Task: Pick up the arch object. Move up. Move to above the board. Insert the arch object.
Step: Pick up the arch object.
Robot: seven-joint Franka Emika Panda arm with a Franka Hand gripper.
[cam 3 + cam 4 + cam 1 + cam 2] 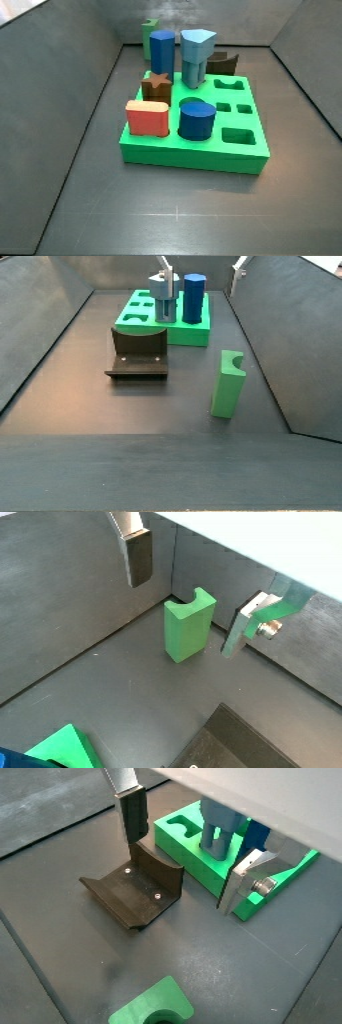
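Arch object (229, 384) upright on dark floor, notch up, close by side wall, well apart from board (194, 334). Same block in a wrist view (189, 627), framed between both fingers (131, 557), touched by neither. Only a dull grey-green scrap of it (151, 26) at far end in a side view, behind board (187, 155).

Gripper (201, 268) high at picture edge, above far end of floor, jaws wide apart and holding nothing. Out of sight in side view facing board.

Gripper (182, 873) over fixture (134, 893) and board (171, 836) in a wrist view, arch object missing there. Gripper (185, 617) over arch object in wrist view with just a corner of board.

Fixture (138, 356) on floor just in front of board. Red block (148, 118), blue cylinder (197, 120) and brown star (158, 85) seated in board, plain in one side view only. Loose green piece (154, 1008) on floor, shown by wrist and side views alike.
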